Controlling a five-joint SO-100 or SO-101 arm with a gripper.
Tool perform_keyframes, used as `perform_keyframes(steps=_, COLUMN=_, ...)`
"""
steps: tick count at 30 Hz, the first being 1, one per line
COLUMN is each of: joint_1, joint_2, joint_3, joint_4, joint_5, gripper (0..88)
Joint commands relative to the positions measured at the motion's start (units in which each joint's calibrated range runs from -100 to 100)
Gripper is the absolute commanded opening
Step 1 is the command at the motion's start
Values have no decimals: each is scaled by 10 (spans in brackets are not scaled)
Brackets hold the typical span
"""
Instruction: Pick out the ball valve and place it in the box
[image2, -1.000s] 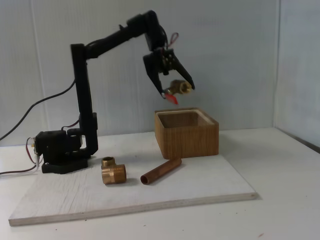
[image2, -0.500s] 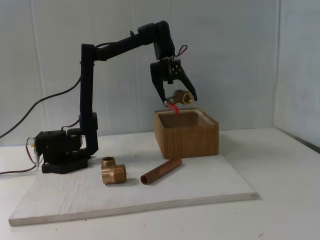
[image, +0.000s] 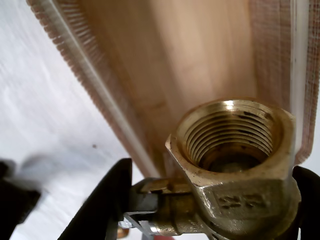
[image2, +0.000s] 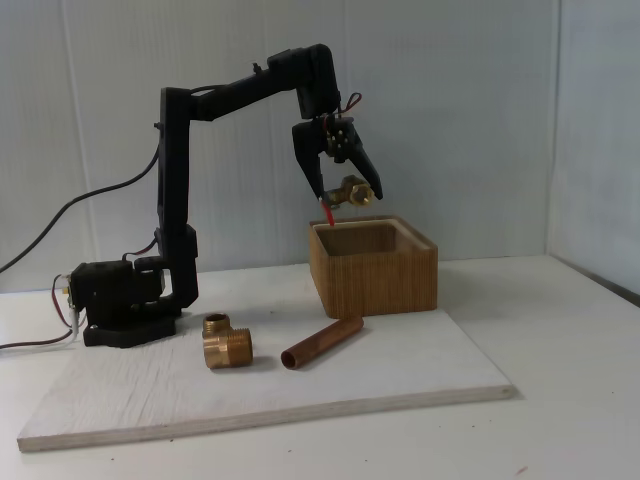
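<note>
Board: a pale white-washed board (image2: 300, 385) lies nearest in the fixed view, resting on the white table (image2: 560, 400).
Elbow fitting: a brass elbow fitting (image2: 226, 342) stands on the board, left of centre, near the front.
Copper pipe: a reddish-brown copper pipe piece (image2: 322, 343) lies on the board just right of the elbow fitting, angled so its far end points toward the box; the two are apart.
My base: my black base (image2: 120, 305) sits at the board's far left, cables trailing off to the left.
Box: the box (image2: 373, 266) stands on the far right part of the board, open top up, ribbed sides facing the camera. In the wrist view its pale inner floor and ribbed wall (image: 165, 65) lie right below me.
My gripper: my gripper (image2: 349, 194) hangs above the box's left rim, fingers clamped around the ball valve (firmly, with a black finger on either side in the wrist view).
Ball valve: the ball valve (image2: 353, 190) is up in the air in my grasp, above the box's opening and not touching it; its red lever hangs down toward the rim. In the wrist view its threaded open end (image: 231, 135) faces the camera.
Wall: a plain pale wall (image2: 480, 100) stands farthest back.
</note>
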Motion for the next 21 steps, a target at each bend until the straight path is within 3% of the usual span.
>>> perform_keyframes(steps=1, joint_1=-14, joint_2=-13, joint_3=-9, joint_4=-13, joint_5=-2, gripper=12)
perform_keyframes(steps=10, joint_1=-17, joint_2=-8, joint_3=-7, joint_4=-34, joint_5=35, gripper=12)
perform_keyframes(steps=21, joint_1=-12, joint_2=87, joint_3=-15, joint_4=-41, joint_5=35, gripper=12)
